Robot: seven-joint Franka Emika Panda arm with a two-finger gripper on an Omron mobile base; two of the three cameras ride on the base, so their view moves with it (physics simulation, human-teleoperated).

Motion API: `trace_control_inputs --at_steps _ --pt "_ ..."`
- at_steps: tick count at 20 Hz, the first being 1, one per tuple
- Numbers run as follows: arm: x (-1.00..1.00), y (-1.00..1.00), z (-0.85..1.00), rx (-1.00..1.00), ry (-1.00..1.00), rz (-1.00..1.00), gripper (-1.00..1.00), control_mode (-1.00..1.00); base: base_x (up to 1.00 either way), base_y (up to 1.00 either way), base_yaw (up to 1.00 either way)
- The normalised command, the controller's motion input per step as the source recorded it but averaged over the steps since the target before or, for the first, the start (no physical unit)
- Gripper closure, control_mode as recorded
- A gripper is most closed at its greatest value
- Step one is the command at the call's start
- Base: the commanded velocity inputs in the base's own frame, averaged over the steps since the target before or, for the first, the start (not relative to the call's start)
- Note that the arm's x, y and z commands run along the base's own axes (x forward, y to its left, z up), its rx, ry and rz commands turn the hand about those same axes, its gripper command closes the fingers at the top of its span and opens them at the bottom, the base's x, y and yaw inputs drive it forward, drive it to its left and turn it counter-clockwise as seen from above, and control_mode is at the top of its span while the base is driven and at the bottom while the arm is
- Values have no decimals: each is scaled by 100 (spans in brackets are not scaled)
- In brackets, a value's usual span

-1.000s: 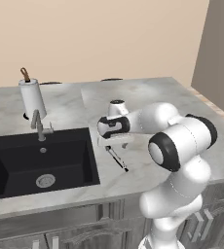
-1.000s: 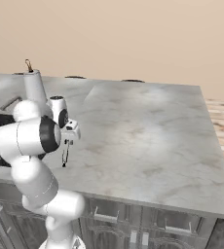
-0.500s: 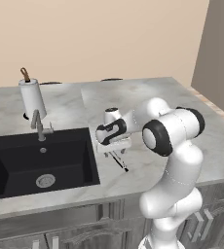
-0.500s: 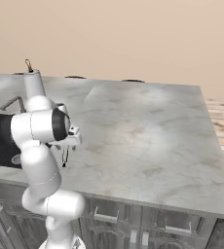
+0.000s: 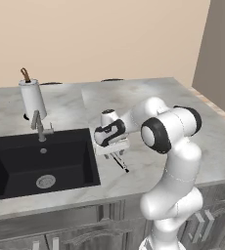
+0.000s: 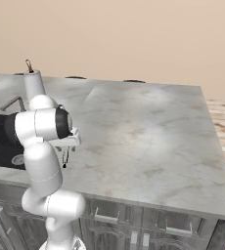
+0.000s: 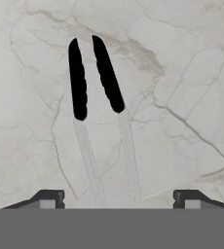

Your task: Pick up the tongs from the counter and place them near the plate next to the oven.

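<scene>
Left base view: the arm reaches forward and down over the marbled worktop (image 5: pixel 148 93), with the gripper (image 5: pixel 115 151) lowered close over the tongs (image 5: pixel 119 161), which lie flat on the stone just right of the black sink (image 5: pixel 16 168). One dark end of the tongs pokes out from under the hand toward the front edge of the worktop. The grey tap (image 5: pixel 38 126) stands at the back rim of the sink, and a white paper towel roll (image 5: pixel 32 97) on a holder stands behind it, well apart from the tongs. From this angle I cannot tell how wide the fingers stand. Right base view: the arm's elbow and hand block much of the sink; the gripper (image 6: pixel 65 149) points down at the worktop (image 6: pixel 148 127) near its front edge, and the tongs (image 6: pixel 64 158) show as a thin dark line directly beneath it. The paper towel roll (image 6: pixel 33 85) is visible behind the arm. Contact between fingers and tongs cannot be judged here. Hand view: the tongs (image 7: pixel 102 126) lie on the stone as two slim arms, black at the far ends and pale silvery nearer the camera, running almost straight toward the hand. The two fingertips (image 7: pixel 48 198) stand spread wide, one on either side of the silvery ends, with clear stone between each tip and the tongs; nothing is pinched.
</scene>
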Motion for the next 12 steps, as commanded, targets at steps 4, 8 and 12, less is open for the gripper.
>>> trace_control_inputs --at_steps 4,8,12 --pt "0 -4 -34 0 0 0 100 -100 0 0 0" --pt "0 -17 -25 0 4 0 100 -100 0 0 0" --pt "0 -24 -8 4 5 0 100 -100 0 0 0"
